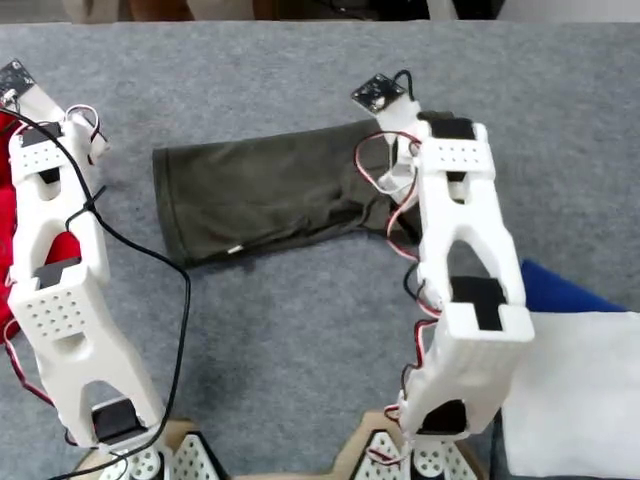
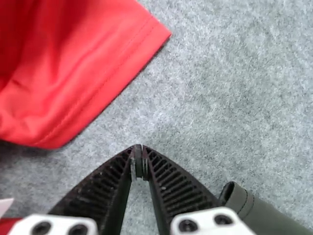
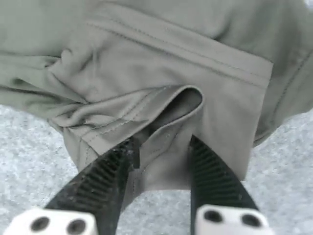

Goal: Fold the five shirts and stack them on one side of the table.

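Note:
A dark olive shirt (image 1: 262, 190) lies folded lengthwise across the middle of the grey table. My right gripper (image 3: 161, 147) hovers open over its right end, and its fingers straddle a sleeve hem (image 3: 168, 105) of the olive shirt (image 3: 161, 58). A red shirt (image 1: 10, 200) lies at the table's left edge, mostly under the left arm. My left gripper (image 2: 139, 161) is shut with nothing in it, above bare grey felt between the red shirt (image 2: 63, 63) and a corner of the olive shirt (image 2: 254, 210).
A white cloth (image 1: 575, 390) with a blue one (image 1: 555, 288) under it lies at the front right of the table (image 1: 300, 340). A black cable (image 1: 150, 260) runs from the left arm over the felt. The arm bases stand at the front edge.

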You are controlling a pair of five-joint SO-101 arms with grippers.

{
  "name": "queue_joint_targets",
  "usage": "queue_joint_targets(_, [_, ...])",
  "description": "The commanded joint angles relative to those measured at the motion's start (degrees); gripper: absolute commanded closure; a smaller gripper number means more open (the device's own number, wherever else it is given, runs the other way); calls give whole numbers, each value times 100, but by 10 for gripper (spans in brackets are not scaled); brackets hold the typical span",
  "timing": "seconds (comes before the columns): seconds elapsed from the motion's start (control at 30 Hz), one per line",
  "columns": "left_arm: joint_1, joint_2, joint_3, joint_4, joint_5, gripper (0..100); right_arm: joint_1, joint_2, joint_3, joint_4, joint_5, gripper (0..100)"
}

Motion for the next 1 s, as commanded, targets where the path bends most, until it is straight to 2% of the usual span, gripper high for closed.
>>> queue_joint_targets(0.0, [62, -84, -26, -70, -44, 979, -22, 75, -224, 9, -97, 811])
queue_joint_targets(0.27, [53, -84, -26, -79, -44, 979, 13, 760, -602, 26, -97, 824])
queue_joint_targets(0.4, [53, -84, -26, -79, -44, 979, 251, 848, -980, 70, -105, 942])
queue_joint_targets(0.5, [53, -84, -26, -79, -44, 979, 453, 884, -1358, 290, -62, 991])
queue_joint_targets(0.97, [53, -84, -26, -70, -44, 979, 1112, 892, -1824, 79, 501, 992])
